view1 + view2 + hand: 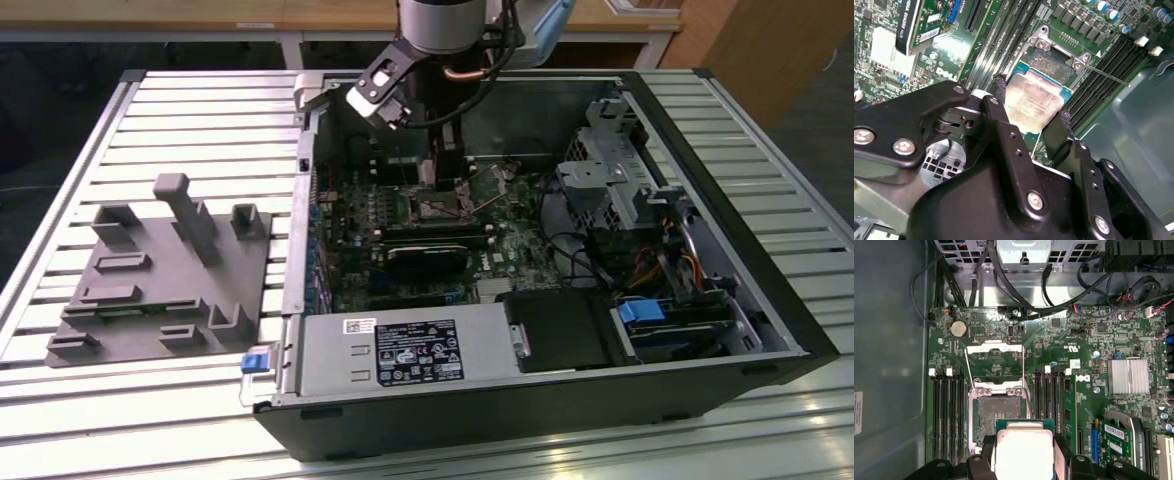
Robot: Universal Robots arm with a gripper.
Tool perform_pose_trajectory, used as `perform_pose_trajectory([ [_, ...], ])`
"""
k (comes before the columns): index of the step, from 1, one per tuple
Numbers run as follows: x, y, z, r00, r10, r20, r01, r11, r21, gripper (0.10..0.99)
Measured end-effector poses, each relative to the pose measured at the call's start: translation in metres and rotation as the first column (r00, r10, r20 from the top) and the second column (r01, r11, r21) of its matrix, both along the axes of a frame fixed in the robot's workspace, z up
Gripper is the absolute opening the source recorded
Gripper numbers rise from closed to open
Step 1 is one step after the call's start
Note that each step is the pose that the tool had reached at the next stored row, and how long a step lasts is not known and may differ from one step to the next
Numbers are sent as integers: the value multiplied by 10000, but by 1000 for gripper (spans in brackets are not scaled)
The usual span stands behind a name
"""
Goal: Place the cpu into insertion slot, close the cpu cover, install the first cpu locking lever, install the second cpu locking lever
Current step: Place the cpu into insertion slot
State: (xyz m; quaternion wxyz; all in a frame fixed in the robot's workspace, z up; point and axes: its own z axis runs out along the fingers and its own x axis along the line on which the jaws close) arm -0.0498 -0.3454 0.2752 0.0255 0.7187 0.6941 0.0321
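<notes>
Near the insertion slot, the cpu is held clamped by the gripper, not yet seated; cpu cover seen open, 0/4 steps done.

I've got the computer case lying open on the worktop, with the fixture block beside it at the exterior view's left. Inside the case, the power supply sits along the wall nearest the exterior camera, and the drive cage is at the exterior view's right. My claw is inside the case, gripping the cpu between its fingers. The cpu hangs over one edge of the insertion slot, not in it. The cpu cover lies open beyond the slot's far side. Memory slots flank the slot on both sides.
</notes>
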Motion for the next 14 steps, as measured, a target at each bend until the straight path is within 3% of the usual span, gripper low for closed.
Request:
perform_pose_trajectory([
  [5, 17, 24, -40, 10000, -17, -4, 17, 10000, -3, 541],
  [10, 22, 28, -68, 9988, 480, -5, -480, 9988, -4, 541],
  [14, 26, 48, -104, 9987, 517, -7, -517, 9987, -4, 541],
])
